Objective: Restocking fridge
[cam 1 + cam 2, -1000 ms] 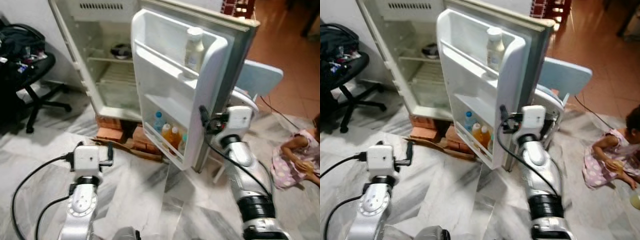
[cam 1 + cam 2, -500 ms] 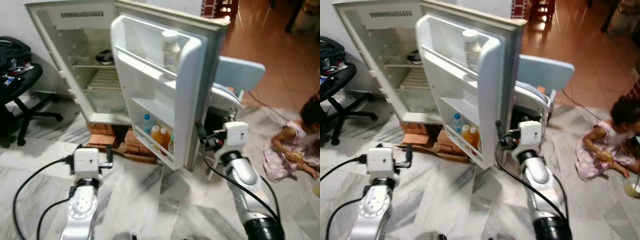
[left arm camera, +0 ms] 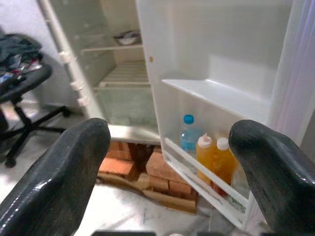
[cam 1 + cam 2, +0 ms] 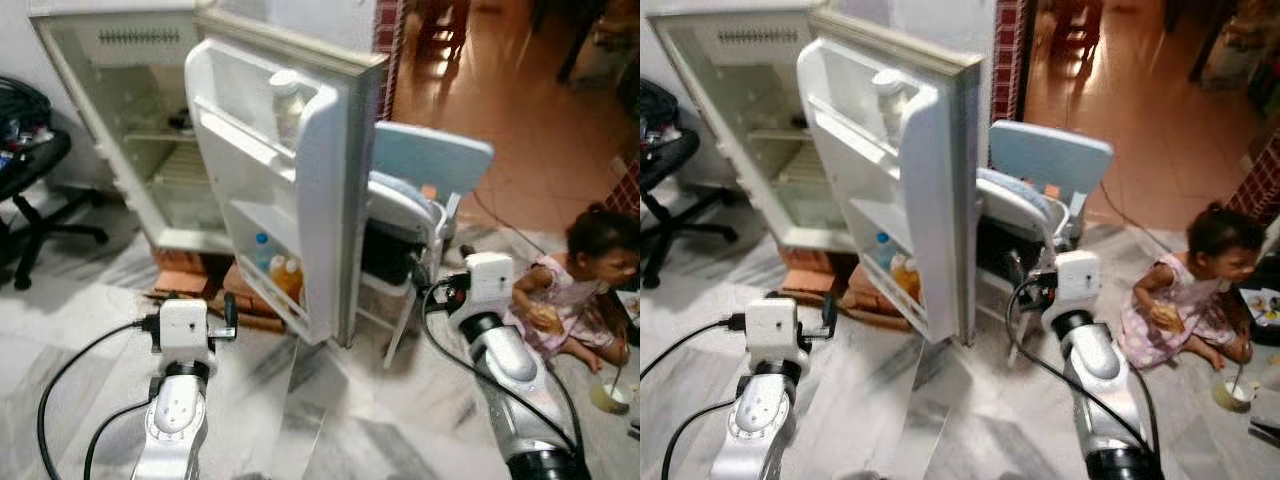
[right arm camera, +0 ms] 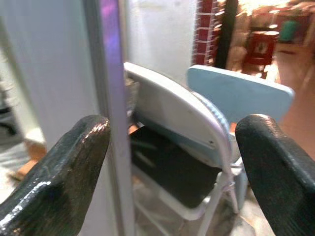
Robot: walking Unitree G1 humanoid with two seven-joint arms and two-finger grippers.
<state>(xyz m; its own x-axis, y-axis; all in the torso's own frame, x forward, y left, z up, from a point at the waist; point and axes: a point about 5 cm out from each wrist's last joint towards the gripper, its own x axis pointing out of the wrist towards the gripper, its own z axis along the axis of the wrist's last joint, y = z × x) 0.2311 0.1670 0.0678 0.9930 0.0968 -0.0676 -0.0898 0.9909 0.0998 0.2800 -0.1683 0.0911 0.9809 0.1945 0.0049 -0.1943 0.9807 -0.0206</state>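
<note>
The white fridge [image 4: 120, 120] stands open, its door [image 4: 300, 190] swung toward me. A white bottle [image 4: 285, 100] sits on the door's top shelf. On the bottom shelf a blue-capped water bottle [image 3: 187, 138] stands beside two orange bottles [image 3: 212, 156]. A dark bowl [image 3: 127, 37] rests on an inner shelf. My left gripper [image 3: 170, 130] is open and empty, low in front of the door's inner side. My right gripper [image 5: 172, 128] is open and empty too, just right of the door's outer edge, facing a folding chair [image 5: 197, 142].
The fridge rests on bricks [image 3: 162, 169]. A light blue folding chair [image 4: 425, 190] stands behind the door. A child [image 4: 585, 285] sits on the floor at right, with a cup [image 4: 607, 397] nearby. A black office chair [image 4: 30, 170] is at far left. Marble floor lies before me.
The camera has swung right, so the fridge has shifted left in view. My right gripper, close against the door's edge before, now stands apart from it near the folding chair.
</note>
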